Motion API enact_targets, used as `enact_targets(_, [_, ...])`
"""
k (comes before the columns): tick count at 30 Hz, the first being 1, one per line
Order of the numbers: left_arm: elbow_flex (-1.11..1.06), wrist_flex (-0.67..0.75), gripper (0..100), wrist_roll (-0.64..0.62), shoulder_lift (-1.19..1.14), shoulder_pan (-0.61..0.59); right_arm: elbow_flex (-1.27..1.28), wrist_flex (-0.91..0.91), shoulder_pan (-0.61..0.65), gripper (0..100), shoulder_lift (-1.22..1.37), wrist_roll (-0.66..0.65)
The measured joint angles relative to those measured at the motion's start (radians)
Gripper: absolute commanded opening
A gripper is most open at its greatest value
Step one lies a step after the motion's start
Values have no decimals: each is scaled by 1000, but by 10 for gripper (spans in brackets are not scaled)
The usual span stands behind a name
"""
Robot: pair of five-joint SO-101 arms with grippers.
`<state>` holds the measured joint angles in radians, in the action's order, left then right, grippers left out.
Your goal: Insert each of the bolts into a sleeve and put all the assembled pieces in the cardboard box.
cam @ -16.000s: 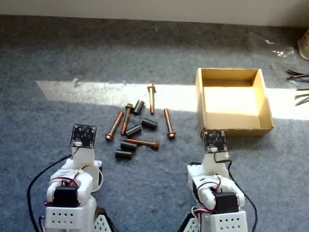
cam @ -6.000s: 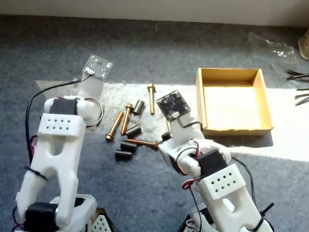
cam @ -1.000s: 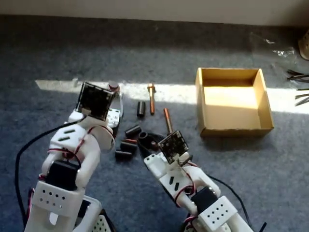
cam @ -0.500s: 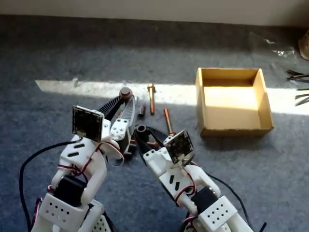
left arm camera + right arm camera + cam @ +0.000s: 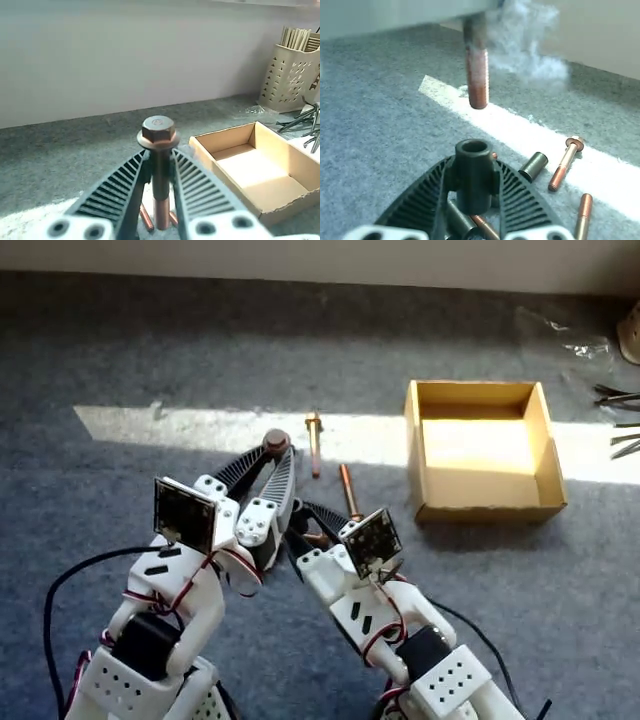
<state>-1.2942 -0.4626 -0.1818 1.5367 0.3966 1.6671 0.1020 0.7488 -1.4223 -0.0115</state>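
From the high view the two arms lean in together over the grey surface point(image 5: 150, 340), claws nearly nose to nose, well to the left of the cardboard box point(image 5: 488, 510). The left claw point(image 5: 276, 452) is clamped narrow on a bolt point(image 5: 274, 438), whose copper head pokes out above the fingertips. The right claw point(image 5: 298, 528) sits just beside and below it, half tucked behind the left claw's fingers.

The left wrist view fills in the grip. The bolt stands upright, head up, with its shank pinched between the ribbed fingers point(image 5: 192, 182) and its lower end showing below them. The box lies open beyond.

The right wrist view gives the rest. The right claw is closed on a dark sleeve point(image 5: 474, 185), held upright with its open mouth facing up. The bolt's threaded tip hangs above that mouth with a clear gap, not yet inside. Whether it sits dead over the hole, I cannot tell.

Beyond the sleeve, a loose sleeve point(image 5: 532, 166) and a loose bolt point(image 5: 563, 162) lie on the sunlit strip point(image 5: 520, 130), and a second bolt point(image 5: 582, 210) lies near them.
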Motion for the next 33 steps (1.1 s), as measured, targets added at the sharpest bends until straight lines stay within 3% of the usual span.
enact_targets(26, [12, -75, 4, 2, 0, 41, 0, -55, -26, 3, 0, -2])
enact_targets(33, [12, -75, 4, -2, 0, 41, 0, -55, -2, 3, 0, -61])
